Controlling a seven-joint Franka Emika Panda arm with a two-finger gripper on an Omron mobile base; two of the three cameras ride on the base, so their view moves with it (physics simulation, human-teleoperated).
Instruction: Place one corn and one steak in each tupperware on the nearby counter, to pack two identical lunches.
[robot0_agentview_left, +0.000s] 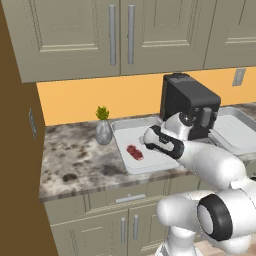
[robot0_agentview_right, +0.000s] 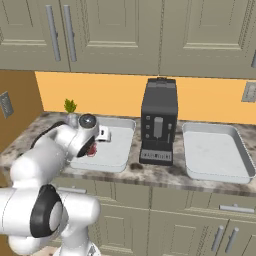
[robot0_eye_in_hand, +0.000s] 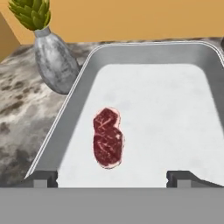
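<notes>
A red marbled steak (robot0_eye_in_hand: 107, 139) lies flat in the left tupperware (robot0_eye_in_hand: 183, 105), toward its near left corner. My gripper (robot0_eye_in_hand: 112, 178) hovers over the near part of that tray, open, with nothing between its fingertips (robot0_eye_in_hand: 41, 178). The left base view shows the same steak (robot0_agentview_left: 134, 152) in the left tupperware (robot0_agentview_left: 119, 145), beside my hand. In the right base view my gripper (robot0_agentview_right: 102, 134) is above the left tupperware (robot0_agentview_right: 117, 150), and the steak (robot0_agentview_right: 91, 151) peeks out behind my arm. The second tupperware (robot0_agentview_right: 215, 150) (robot0_agentview_left: 235, 131) sits bare on the right. The corn is out of view.
A black coffee machine (robot0_agentview_right: 159, 122) (robot0_agentview_left: 187, 100) stands between the two trays on the stone counter (robot0_agentview_left: 75, 155) (robot0_agentview_right: 150, 172). A grey vase with a green plant (robot0_eye_in_hand: 52, 59) (robot0_agentview_left: 103, 129) stands just left of the left tray. Upper cabinets hang overhead; a brown wall panel bounds the left.
</notes>
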